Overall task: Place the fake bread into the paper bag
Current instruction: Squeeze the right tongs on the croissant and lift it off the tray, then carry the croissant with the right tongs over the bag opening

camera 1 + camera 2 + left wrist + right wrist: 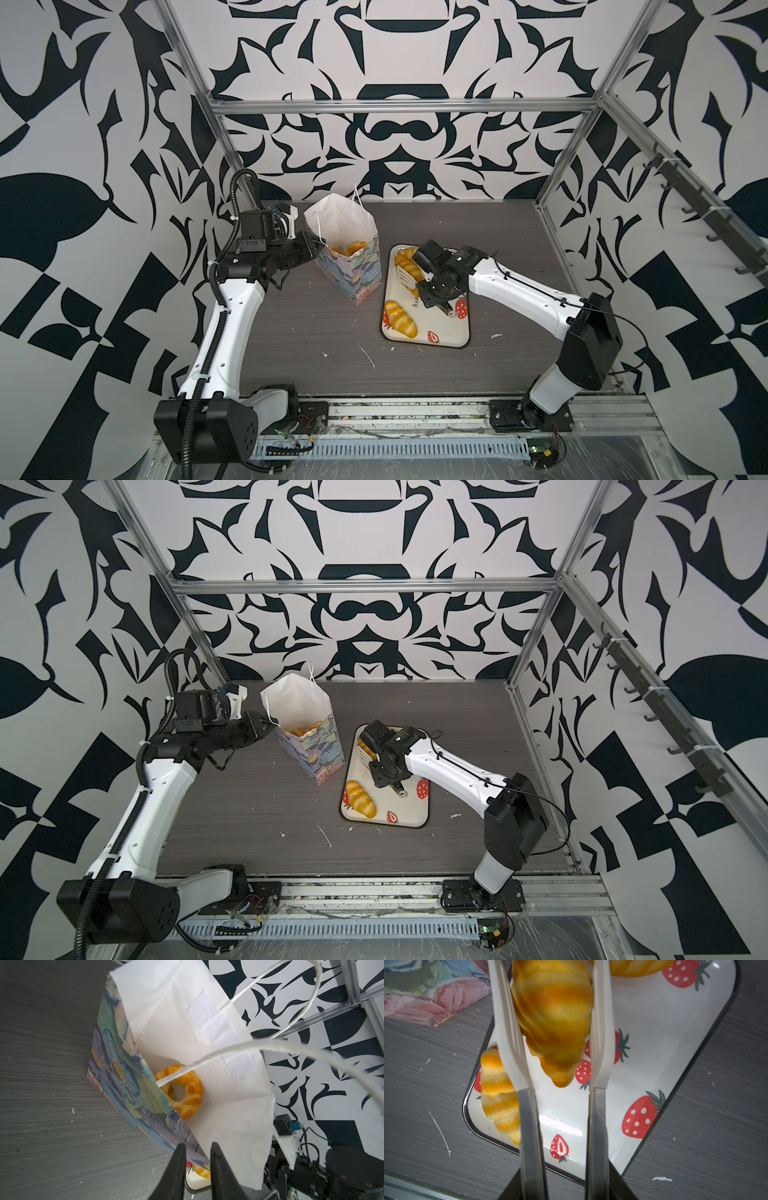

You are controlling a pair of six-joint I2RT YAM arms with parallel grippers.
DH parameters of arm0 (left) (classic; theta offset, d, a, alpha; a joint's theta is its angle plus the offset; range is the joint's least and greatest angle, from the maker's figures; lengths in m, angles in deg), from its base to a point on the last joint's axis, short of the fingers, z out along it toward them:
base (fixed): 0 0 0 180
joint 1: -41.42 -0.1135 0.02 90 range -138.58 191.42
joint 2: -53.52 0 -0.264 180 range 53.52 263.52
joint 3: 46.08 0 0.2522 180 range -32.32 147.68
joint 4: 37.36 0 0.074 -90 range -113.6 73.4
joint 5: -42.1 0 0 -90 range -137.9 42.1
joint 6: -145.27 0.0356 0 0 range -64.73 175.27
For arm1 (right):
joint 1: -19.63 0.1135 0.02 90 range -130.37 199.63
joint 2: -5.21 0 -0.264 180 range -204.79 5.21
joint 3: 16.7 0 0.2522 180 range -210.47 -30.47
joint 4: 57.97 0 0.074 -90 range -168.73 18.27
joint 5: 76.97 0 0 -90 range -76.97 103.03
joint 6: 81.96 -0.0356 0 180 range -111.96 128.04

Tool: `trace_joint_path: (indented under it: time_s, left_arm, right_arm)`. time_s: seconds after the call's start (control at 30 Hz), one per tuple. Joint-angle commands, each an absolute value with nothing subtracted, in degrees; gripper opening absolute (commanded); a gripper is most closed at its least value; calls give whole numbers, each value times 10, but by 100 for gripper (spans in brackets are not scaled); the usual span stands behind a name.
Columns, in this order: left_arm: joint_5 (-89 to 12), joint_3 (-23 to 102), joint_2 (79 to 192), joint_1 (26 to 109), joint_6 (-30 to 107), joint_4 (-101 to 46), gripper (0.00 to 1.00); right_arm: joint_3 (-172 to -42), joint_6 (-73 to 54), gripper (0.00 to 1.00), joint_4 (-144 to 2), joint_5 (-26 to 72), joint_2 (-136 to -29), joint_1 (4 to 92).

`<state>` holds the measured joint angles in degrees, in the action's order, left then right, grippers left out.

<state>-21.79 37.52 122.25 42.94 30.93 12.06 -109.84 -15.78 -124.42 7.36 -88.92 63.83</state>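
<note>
The paper bag (353, 266) (316, 750) stands upright at the table's middle left, and my left gripper (318, 247) (197, 1144) is part open at its near rim. Inside lies a ring doughnut (187, 1093) among other fake bread (349, 248). My right gripper (417, 279) (564, 1167) is shut on a pair of tongs (506, 1032). The tongs' white tips clamp a croissant (552, 1012) just above the strawberry tray (449, 332) (654, 1032). Another croissant (400, 319) (498, 1095) lies on the tray's near left, and one more piece (633, 966) lies at its far end.
The tray sits just right of the bag on the dark wood-grain table (311, 340). Small white scraps (368, 357) dot the table's front. Metal frame posts and patterned walls close in the back and both sides.
</note>
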Motion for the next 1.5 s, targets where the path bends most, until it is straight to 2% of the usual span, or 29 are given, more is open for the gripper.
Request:
trace_joint_path:
  time_s: [0.0,1.47]
  left_arm:
    - [-216,368,1210,431,313,129,25]
    - [-214,368,1211,431,312,130,25]
  right_arm:
    - [-1136,-152,45,-1250,51,-854,635]
    - [-1339,-138,42,-1342,-11,-802,658]
